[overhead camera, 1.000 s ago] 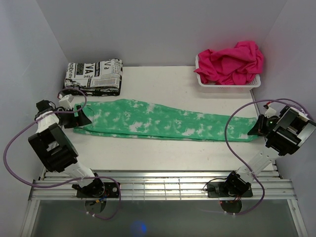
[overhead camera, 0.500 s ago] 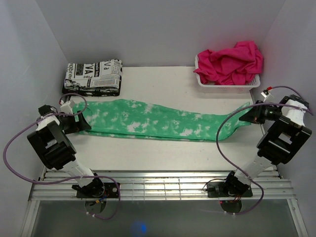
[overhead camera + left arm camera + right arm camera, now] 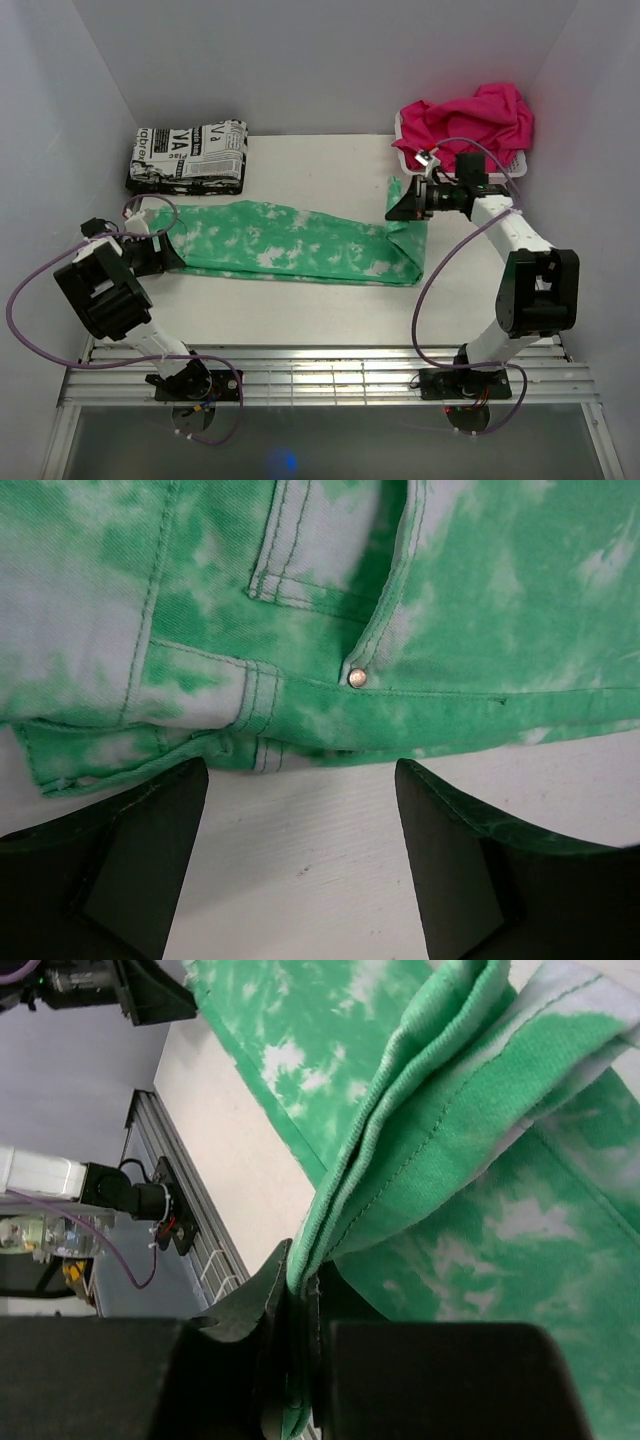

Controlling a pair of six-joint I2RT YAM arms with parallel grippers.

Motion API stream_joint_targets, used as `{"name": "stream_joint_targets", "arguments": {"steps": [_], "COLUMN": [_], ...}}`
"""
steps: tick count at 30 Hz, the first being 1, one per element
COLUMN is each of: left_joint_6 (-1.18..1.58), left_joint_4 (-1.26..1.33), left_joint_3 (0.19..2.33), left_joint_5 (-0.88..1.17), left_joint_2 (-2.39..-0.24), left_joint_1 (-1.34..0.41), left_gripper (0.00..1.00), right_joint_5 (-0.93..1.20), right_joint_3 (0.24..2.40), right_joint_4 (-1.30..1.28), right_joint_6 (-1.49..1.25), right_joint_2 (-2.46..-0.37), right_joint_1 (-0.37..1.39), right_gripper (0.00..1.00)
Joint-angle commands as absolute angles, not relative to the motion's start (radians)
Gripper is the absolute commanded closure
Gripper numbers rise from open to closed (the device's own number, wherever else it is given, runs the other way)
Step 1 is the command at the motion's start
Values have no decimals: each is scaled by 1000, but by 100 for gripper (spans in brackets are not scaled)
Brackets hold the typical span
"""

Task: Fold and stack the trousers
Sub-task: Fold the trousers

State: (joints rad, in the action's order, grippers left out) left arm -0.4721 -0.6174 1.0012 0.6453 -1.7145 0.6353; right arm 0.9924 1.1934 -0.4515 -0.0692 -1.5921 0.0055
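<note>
The trousers, mint green with white tie-dye blotches, lie stretched left to right across the middle of the table, waist end at the left and leg ends at the right. The right end is raised off the surface and turned back toward the left, so the cloth doubles over itself there. The right gripper has that raised end. In the right wrist view its jaws are pressed together on the stacked, stitched edges of the cloth, which hang pinched between them with more of the trousers spread below. The left gripper sits at the waist end with nothing in it. In the left wrist view its two dark fingers stand wide apart with only bare table between them, the tips just short of the waistband. A metal rivet shows at the corner of a pocket opening, just ahead of the open jaws. Whether the fingertips touch the table cannot be told. At the far left corner lies a folded newsprint-patterned cloth, near the waist end but apart from it. At the far right a white basket holds a crumpled hot-pink cloth, close behind the right gripper.
</note>
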Motion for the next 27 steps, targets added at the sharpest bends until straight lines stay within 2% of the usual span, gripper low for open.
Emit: {"name": "stream_joint_targets", "arguments": {"steps": [1,13,27], "left_joint_6": [-469,-465,-471], "left_joint_4": [-603,-594,-588], "left_joint_3": [991,962,943], "left_joint_5": [640,623,604], "left_joint_2": [-1755,-1750,-1753], "left_joint_1": [637,637,637], "left_gripper": [13,13,11], "right_joint_5": [973,858,784], "right_joint_3": [1190,1198,1287], "right_joint_4": [-180,227,313], "right_joint_6": [-267,-544,-624], "right_joint_2": [-1624,-1858,-2049], "right_joint_1": [141,414,581], "right_gripper": [92,92,92]}}
